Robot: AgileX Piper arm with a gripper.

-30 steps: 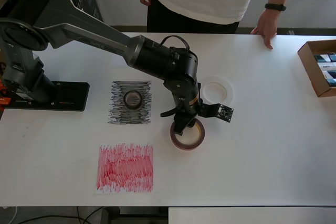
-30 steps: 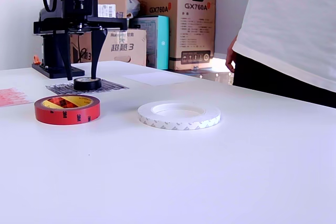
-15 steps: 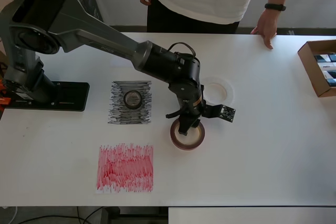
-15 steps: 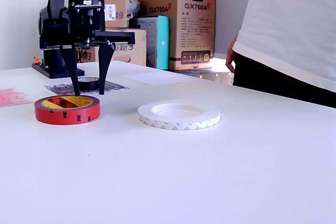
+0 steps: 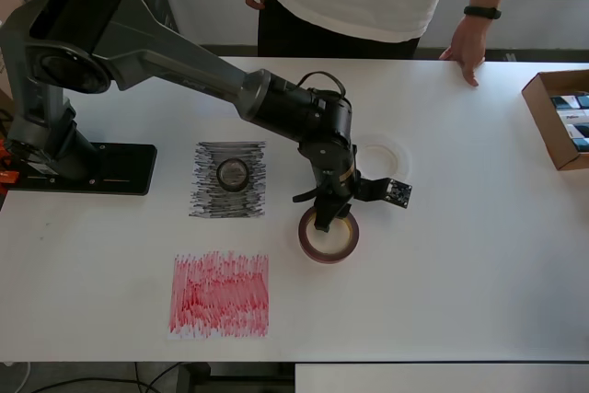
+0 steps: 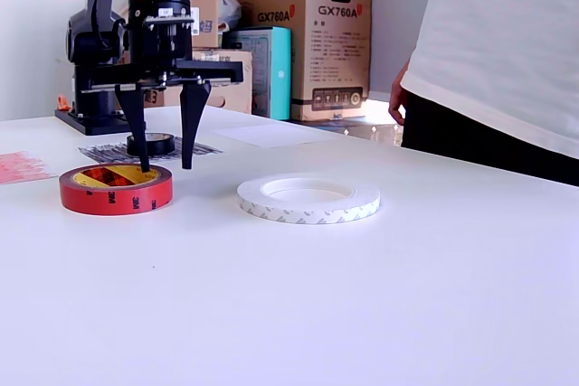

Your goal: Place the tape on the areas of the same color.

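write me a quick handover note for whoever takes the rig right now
Gripper: open, fingers pointing down over the red tape roll, straddling its wall at the exterior view's right; nothing held.
Black tape roll: sits on the black patch. Done.
Red tape roll: on bare table, to the overhead view's right of the red patch. Still to grasp and move there.
White tape roll: on the table beside the arm, untouched. The white sheet lies farther back in the exterior view; the roll still has to go there.
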